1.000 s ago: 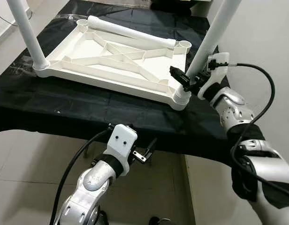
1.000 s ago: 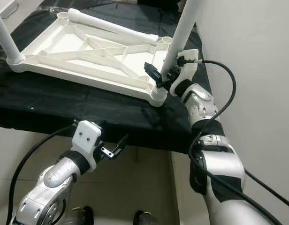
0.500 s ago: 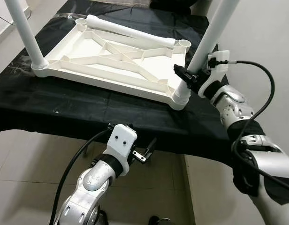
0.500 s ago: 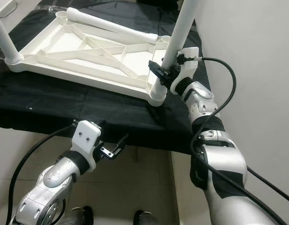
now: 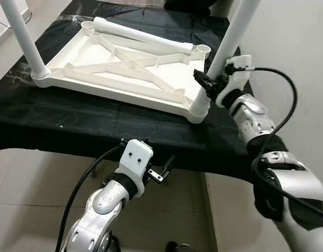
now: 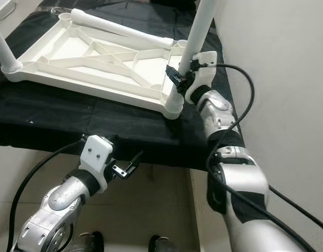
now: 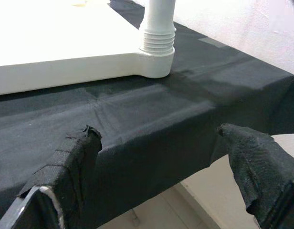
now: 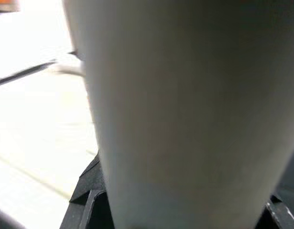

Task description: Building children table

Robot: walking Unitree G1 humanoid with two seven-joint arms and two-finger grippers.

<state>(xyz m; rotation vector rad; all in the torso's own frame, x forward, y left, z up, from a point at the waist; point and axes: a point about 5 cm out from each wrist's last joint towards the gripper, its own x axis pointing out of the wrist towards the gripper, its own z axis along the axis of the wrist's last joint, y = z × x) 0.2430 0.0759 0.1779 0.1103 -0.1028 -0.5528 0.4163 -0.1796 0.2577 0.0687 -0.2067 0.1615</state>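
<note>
Right gripper (image 5: 206,84) has turned a little at the near-right leg (image 5: 228,39) since 1 s ago, jaws clamped on it just above its socket; likely seating it. Left gripper (image 5: 162,173) idle in front of the table edge, jaws apart.

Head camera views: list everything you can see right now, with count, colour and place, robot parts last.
Table top: one, white, lying upside down on the black cloth, ribbed underside up.
Standing legs: two, white, upright in the near corner sockets, one at the robot's left, one at its right.
Loose leg: one, white, lying across the far edge of the table top.
Empty sockets: two, white, at the far corners and.
Black cloth: one, covering the work surface.
Floor: pale tiles, below.
Right gripper: black fingers closed on the right standing leg near its base.
Left gripper: open, in front of the cloth's near edge, holding nothing.
</note>
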